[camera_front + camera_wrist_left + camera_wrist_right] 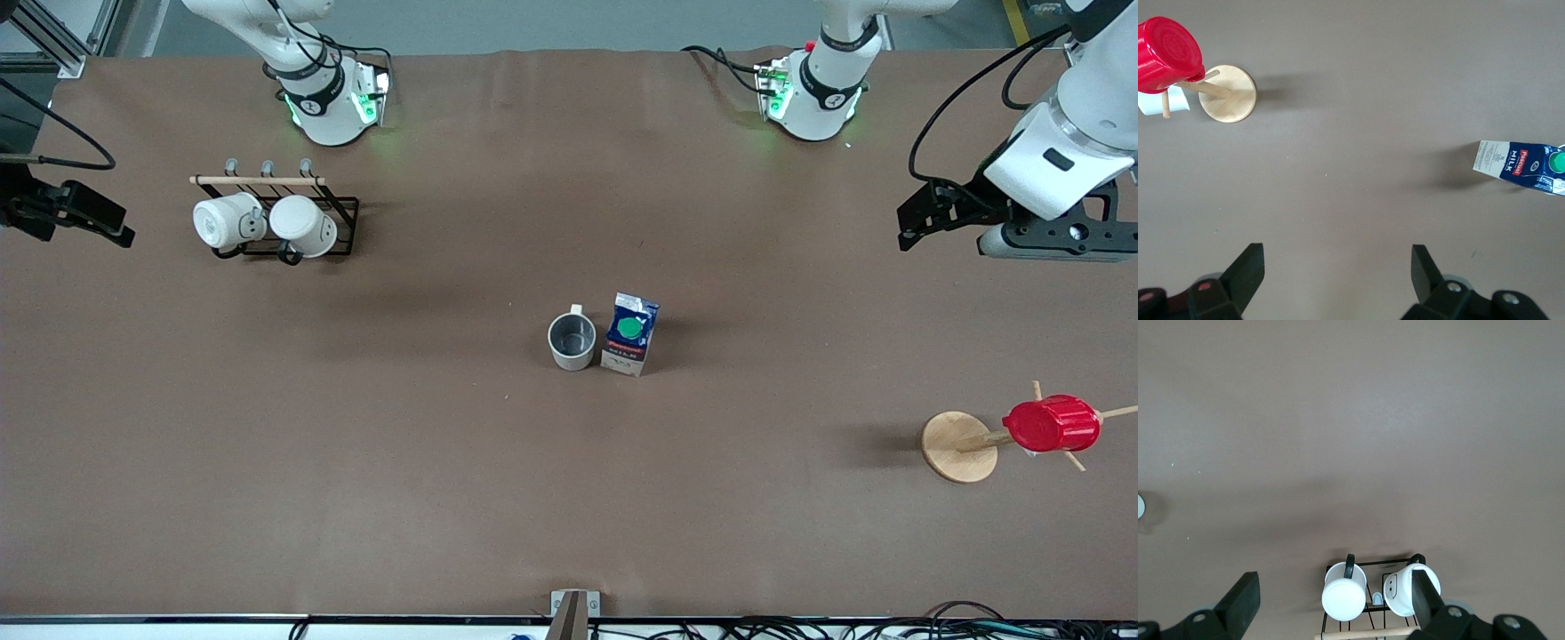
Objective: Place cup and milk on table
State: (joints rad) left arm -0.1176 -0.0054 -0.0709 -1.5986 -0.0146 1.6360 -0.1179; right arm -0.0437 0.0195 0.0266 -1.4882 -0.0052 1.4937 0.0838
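The off-white cup (pixel 571 340) with a dark grey inside stands upright on the brown table (pixel 444 462), near its middle. The blue and white milk (pixel 631 334) with a green cap stands right beside it, on the side toward the left arm's end. The milk also shows in the left wrist view (pixel 1521 163). My left gripper (pixel 909 227) is open and empty over bare table at the left arm's end, well away from both; its own view shows it too (pixel 1337 270). My right gripper (pixel 111 222) is open and empty over the right arm's end, and shows in the right wrist view (pixel 1333 597).
A black wire rack (pixel 342 222) with two white mugs (pixel 227 220) stands near the right arm's base; the right wrist view shows a mug (pixel 1343 590). A red ribbed cup (pixel 1051 424) hangs on a wooden peg stand (pixel 956 447) at the left arm's end.
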